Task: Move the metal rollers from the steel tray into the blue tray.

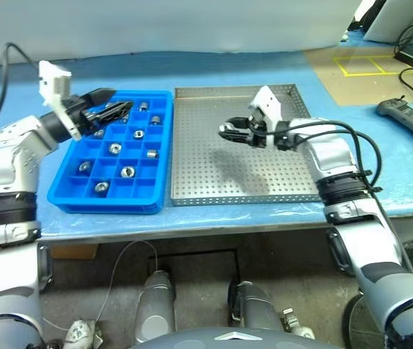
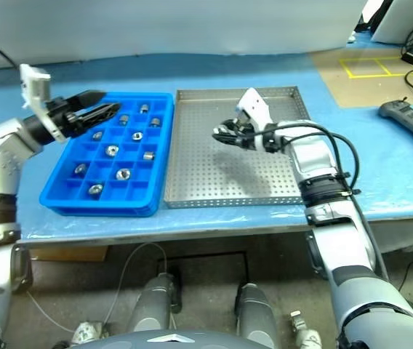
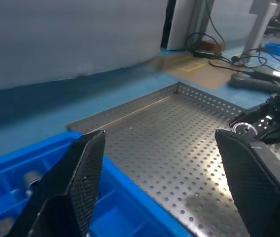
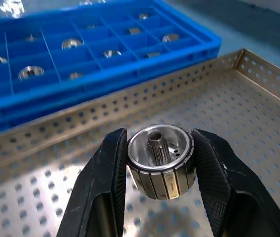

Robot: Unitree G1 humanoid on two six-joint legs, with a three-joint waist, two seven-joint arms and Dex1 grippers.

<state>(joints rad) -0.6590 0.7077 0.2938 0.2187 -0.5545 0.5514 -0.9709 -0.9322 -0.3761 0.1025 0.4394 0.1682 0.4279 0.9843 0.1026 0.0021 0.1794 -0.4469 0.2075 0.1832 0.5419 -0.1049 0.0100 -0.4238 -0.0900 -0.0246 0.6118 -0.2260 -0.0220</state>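
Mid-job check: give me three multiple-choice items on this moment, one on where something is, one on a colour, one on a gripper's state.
1. Where is the right gripper?
A. Over the steel tray
B. Over the blue tray
C. Off the table

2. What colour is the gridded tray?
A. Red
B. Blue
C. Green

3. What state is the right gripper in?
A. Open, holding nothing
B. Shut on a roller
C. Shut on a cable

Answers:
1 A: the head views show it hanging above the perforated steel floor.
2 B: the compartments and walls are bright blue.
3 B: the right wrist view shows both fingers pressed against a silver roller's sides.
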